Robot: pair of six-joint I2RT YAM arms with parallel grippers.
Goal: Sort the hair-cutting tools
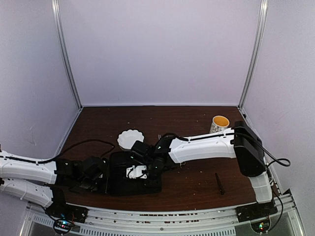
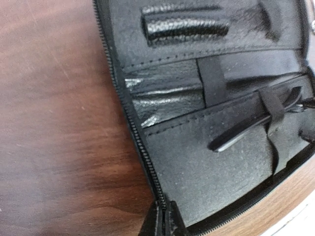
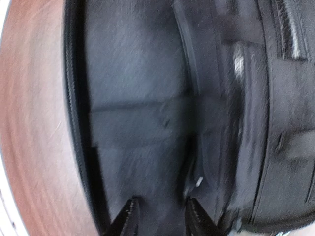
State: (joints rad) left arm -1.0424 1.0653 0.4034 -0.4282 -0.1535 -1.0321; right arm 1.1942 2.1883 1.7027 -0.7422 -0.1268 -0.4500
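White walls close round a dark wooden surface (image 1: pixel 187 123), where a black case (image 1: pixel 118 186) lies open near the front edge. The right pincer (image 3: pixel 162 220) hangs just above the case lining, its fingers apart and gripping nothing. The left pincer (image 1: pixel 101 174), at the case's left edge, is closed; on what, I cannot tell. One dark hair clip (image 2: pixel 241 132) sits tucked under a strap (image 2: pixel 271 110) inside the case. A second clip (image 1: pixel 219 183) lies bare on the wood, well to the right. A white bowl (image 1: pixel 131 138) and a cup (image 1: pixel 220 123) stand behind.
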